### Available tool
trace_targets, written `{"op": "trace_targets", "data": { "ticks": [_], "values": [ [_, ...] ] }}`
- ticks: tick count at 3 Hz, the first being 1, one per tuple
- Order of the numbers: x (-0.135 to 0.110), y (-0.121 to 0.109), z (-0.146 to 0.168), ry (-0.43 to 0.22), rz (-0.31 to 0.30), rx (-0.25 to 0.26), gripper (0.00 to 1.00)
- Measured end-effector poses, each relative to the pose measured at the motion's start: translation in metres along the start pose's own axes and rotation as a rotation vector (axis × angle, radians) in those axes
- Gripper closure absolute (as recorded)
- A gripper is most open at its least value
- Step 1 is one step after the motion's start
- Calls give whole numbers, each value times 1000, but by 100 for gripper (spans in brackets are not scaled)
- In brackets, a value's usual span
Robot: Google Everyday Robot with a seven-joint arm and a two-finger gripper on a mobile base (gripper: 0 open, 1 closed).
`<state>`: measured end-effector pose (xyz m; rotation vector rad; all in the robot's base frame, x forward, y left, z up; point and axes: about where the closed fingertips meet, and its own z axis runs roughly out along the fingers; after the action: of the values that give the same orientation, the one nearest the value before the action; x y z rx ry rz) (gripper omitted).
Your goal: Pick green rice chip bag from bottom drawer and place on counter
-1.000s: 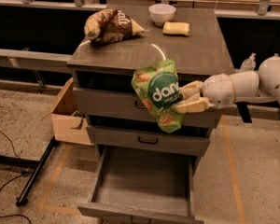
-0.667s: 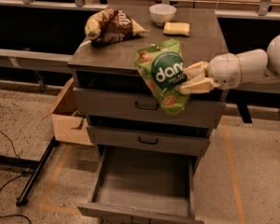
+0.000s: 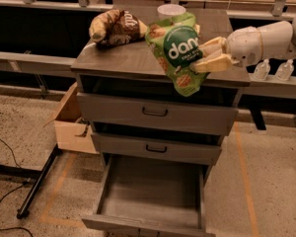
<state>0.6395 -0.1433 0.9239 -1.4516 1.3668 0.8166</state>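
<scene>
Item: green rice chip bag [image 3: 179, 52], light green with a dark round logo and white lettering. We log it airborne, clamped along its right edge by the claw [image 3: 203, 57], which reaches in from the right on a pale arm [image 3: 259, 41]. The two cream fingers [image 3: 213, 63] are closed narrow on the crinkled foil. Position: tilted, most of its body over the front right part of the table [image 3: 118, 58], its lower corner hanging past the front edge and overlapping the dark gap above the top drawer [image 3: 158, 112]. We cannot tell whether any part touches the surface. Change noted: a second ago the bag hung lower, in front of the top drawer's face. It has since been raised and carried back toward the table, and it now hides part of the white bowl [image 3: 171, 10] at the rear. We judge from this that extraction is done and the carry is nearly over, leaving the set-down and release. Origin: bottom drawer [image 3: 148, 201], pulled fully out, its grey tray showing nothing inside. The middle drawer [image 3: 155, 148] is shut. Neighbours on the table: brown snack bag [image 3: 116, 27] at rear left, just beside the green bag's upper corner, so the landing spot wants to stay right of it. Surroundings: cardboard box [image 3: 71, 120] on the floor to the left of the cabinet.
</scene>
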Motion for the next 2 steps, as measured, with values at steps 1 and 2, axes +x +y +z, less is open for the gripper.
{"op": "trace_targets", "data": {
  "ticks": [1,2],
  "values": [
    [0,-7,-5,30,-3,20,100],
    [1,-28,-30,84,3,116,100]
  ]
}}
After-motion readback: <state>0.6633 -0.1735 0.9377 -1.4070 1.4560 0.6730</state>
